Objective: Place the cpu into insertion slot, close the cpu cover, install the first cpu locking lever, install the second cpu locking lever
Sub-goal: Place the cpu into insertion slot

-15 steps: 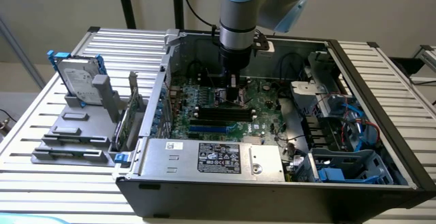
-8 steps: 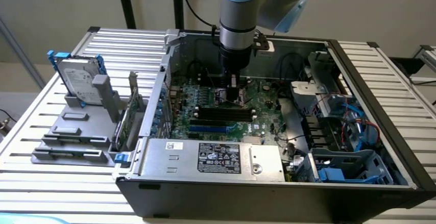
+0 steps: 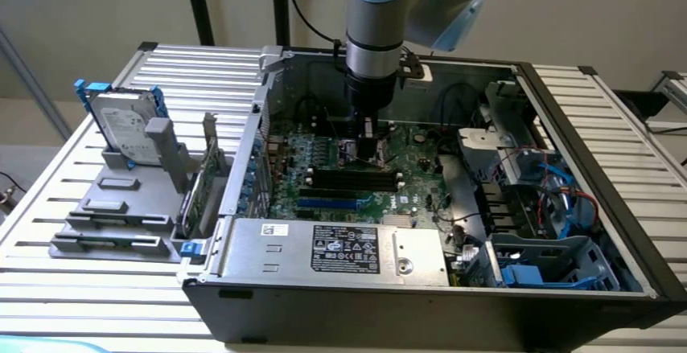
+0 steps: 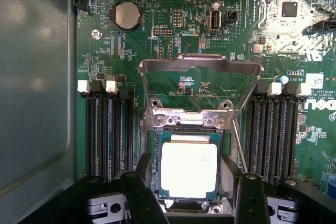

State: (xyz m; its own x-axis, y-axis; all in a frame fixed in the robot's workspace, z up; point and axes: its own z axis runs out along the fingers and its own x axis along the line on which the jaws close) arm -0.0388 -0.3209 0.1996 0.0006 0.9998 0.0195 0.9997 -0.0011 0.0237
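Observation:
The cpu (image 4: 189, 169), a pale square chip, lies flat inside the insertion slot (image 4: 157, 153) on the green circuit board. The cpu cover (image 4: 202, 62), a silver frame, is swung up and back from its hinge, leaving the slot uncovered. A thin metal locking lever (image 4: 238, 142) stands raised beside the slot. My gripper (image 4: 195, 199) hangs open just above the slot, one black finger (image 4: 140, 192) on each side of the chip and neither touching it. In the exterior view the gripper (image 3: 368, 150) reaches straight down into the open computer case over the board.
Long black memory slots (image 4: 107, 129) flank the socket on both sides (image 4: 275, 135). A silver power supply (image 3: 333, 244) sits at the case's front, with a blue drive cage (image 3: 548, 260) and cables at the exterior view's right. A hard drive (image 3: 124, 124) stands on a grey rack outside.

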